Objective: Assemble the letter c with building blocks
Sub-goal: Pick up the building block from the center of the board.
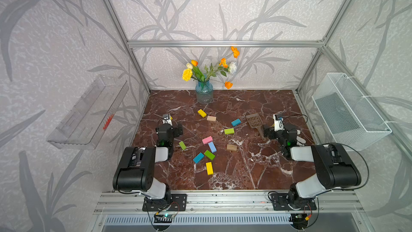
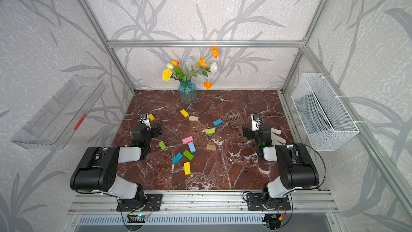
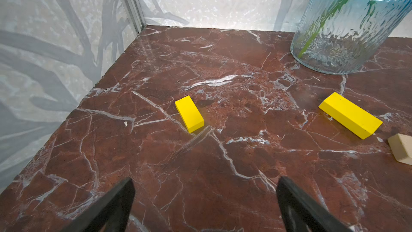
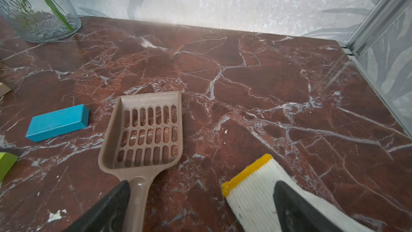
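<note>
The building blocks lie scattered flat on the marble table (image 1: 267,175). In the middle are pink (image 1: 207,139), light blue (image 1: 212,147), green (image 1: 209,154), teal (image 1: 198,157), yellow (image 1: 209,168) and brown (image 1: 231,147) ones. Farther back lie yellow (image 1: 202,113), tan (image 1: 211,118), teal (image 1: 235,122) and lime (image 1: 229,131) blocks. My left gripper (image 3: 206,180) is open and empty at the back left, with a small yellow block (image 3: 189,113) just ahead of it. My right gripper (image 4: 202,183) is open at the back right, holding nothing.
A brown slotted scoop (image 4: 145,130) and a white glove (image 4: 252,188) lie under the right gripper. A blue glass vase (image 1: 204,93) with flowers stands at the back centre. A wire basket (image 1: 350,112) and a clear tray (image 1: 89,112) hang on the side walls.
</note>
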